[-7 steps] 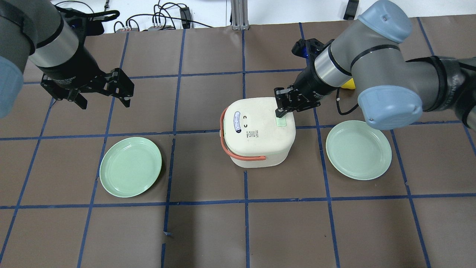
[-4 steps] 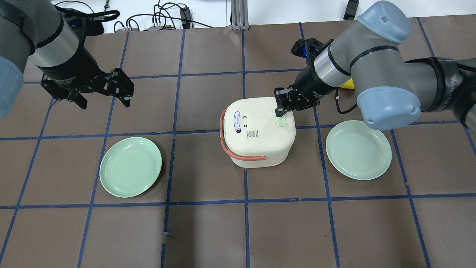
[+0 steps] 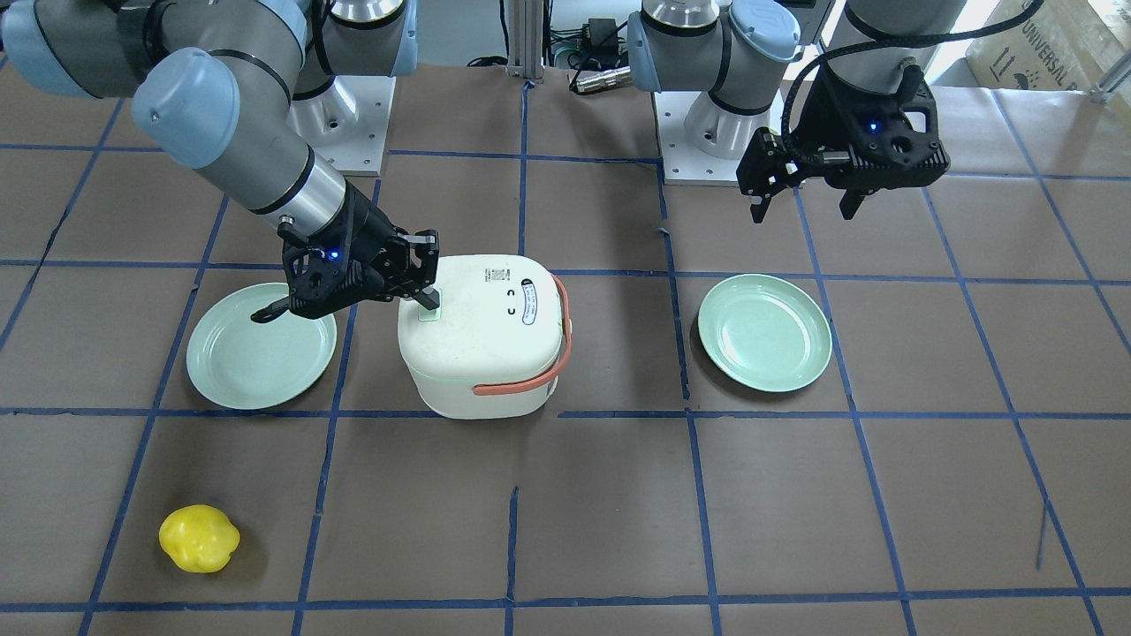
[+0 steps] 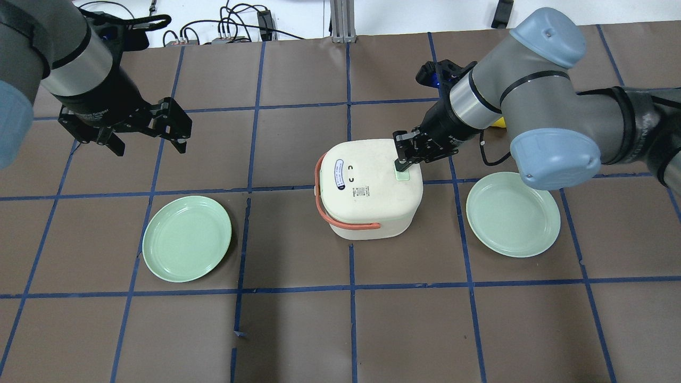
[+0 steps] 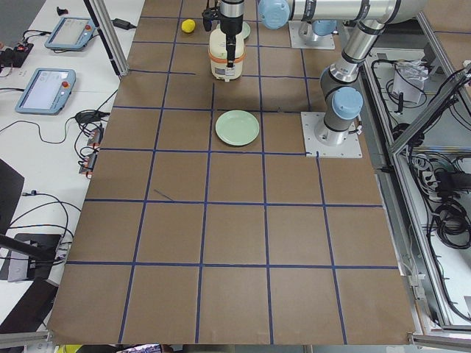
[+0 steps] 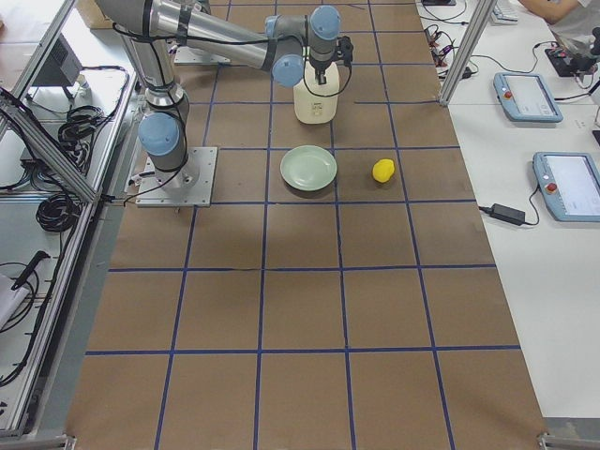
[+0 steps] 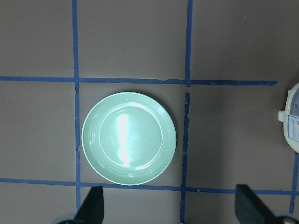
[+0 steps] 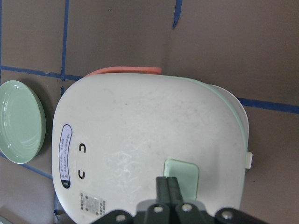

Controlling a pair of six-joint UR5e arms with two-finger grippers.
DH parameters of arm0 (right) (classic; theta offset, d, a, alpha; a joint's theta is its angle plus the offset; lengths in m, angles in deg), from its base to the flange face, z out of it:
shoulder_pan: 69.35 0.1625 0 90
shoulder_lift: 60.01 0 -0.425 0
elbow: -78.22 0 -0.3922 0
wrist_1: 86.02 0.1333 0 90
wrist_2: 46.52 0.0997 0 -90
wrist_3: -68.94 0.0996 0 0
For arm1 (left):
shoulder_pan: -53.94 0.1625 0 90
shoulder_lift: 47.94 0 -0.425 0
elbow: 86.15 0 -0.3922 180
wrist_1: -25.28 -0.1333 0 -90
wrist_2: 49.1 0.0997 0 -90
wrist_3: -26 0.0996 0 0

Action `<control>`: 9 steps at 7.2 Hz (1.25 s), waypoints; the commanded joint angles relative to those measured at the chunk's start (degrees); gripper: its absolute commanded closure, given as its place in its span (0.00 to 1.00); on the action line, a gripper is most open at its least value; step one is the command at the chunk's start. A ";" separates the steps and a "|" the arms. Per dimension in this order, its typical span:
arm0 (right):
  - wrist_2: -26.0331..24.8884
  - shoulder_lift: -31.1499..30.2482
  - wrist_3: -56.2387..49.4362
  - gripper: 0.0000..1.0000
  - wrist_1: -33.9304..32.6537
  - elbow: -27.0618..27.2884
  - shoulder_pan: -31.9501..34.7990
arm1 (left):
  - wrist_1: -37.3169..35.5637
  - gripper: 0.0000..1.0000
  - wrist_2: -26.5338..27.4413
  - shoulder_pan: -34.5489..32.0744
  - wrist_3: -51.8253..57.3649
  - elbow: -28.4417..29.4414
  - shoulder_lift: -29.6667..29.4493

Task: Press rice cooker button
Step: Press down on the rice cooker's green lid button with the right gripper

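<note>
The white rice cooker (image 4: 367,197) with an orange handle (image 4: 321,202) stands mid-table, lid closed. Its pale-green button (image 4: 404,174) sits at the lid's edge on my right arm's side and also shows in the right wrist view (image 8: 183,176) and the front view (image 3: 428,314). My right gripper (image 4: 400,163) is shut with nothing in it. Its joined fingertips (image 8: 167,185) point down at the button's edge; I cannot tell whether they touch it. My left gripper (image 4: 149,144) is open and empty, hovering above the table far to the left.
One green plate (image 4: 187,238) lies left of the cooker, under my left wrist camera (image 7: 129,138). Another green plate (image 4: 513,214) lies right of it. A yellow fruit (image 3: 199,538) lies beyond the right arm. Cables lie along the table's far edge.
My right gripper has shifted slightly down toward the button. The left arm, the cooker and the plates have not moved.
</note>
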 commanded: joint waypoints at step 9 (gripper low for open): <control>-0.19 0.08 -1.80 0.94 -0.26 1.00 -0.22 | 0.00 0.00 0.00 0.00 0.00 0.00 0.00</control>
